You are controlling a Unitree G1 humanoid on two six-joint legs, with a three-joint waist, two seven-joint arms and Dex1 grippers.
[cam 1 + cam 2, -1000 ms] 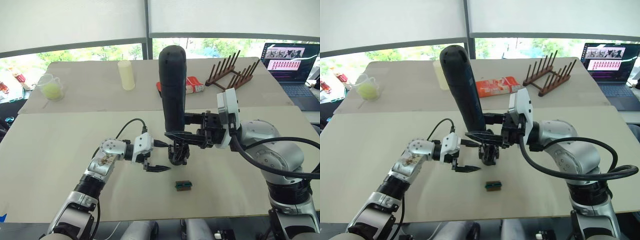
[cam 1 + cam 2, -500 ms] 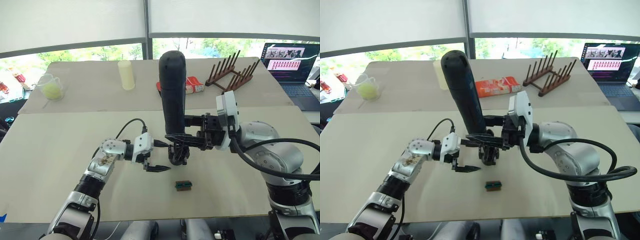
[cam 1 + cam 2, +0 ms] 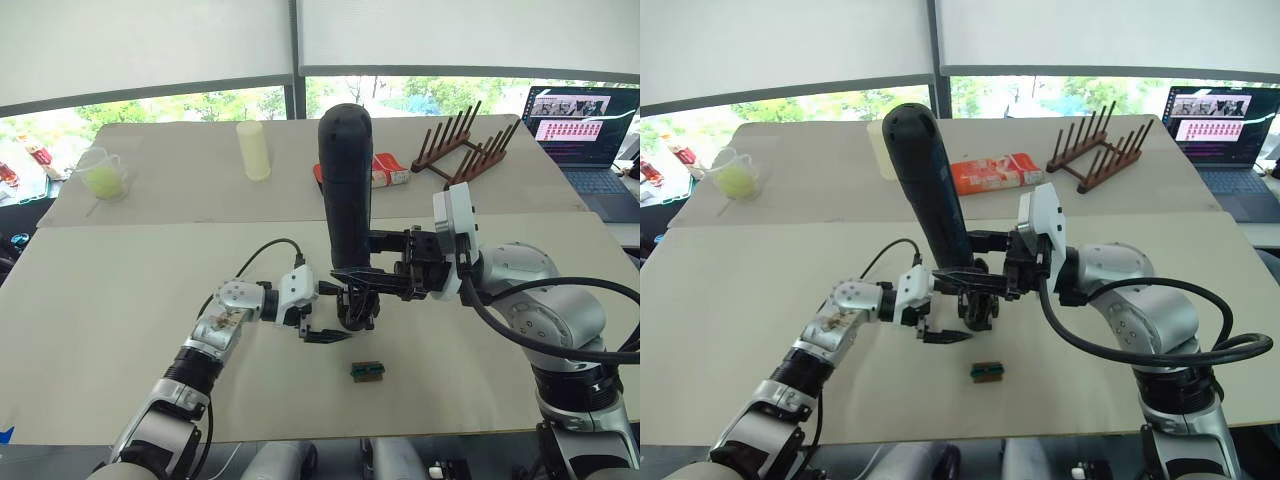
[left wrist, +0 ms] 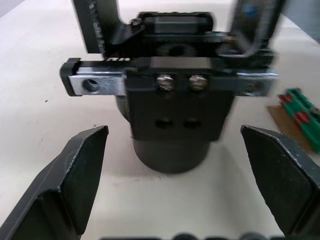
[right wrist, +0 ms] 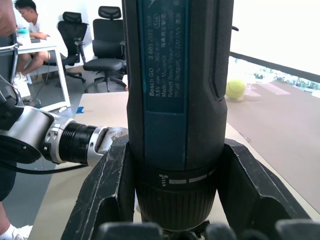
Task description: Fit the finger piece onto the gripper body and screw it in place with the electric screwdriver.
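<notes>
While my right gripper point(image 3: 345, 272) clamps the electric screwdriver point(image 3: 345, 180) upright over the gripper body point(image 4: 172, 117) mid-table, my left gripper point(image 4: 175, 175) gapes empty beside it, so I judge screwing not yet begun.

Green-and-black block point(image 3: 367, 370), wooden rack point(image 3: 457, 146), laptop point(image 3: 582, 127), yellow cup point(image 3: 254, 150).

Bright daylight pours through the windows point(image 3: 200, 105) behind; the table point(image 3: 100, 300) shows soft shadows; close wrist views blur slightly.

Electric screwdriver point(image 3: 345, 190) upright above gripper body point(image 3: 357, 309)
</notes>
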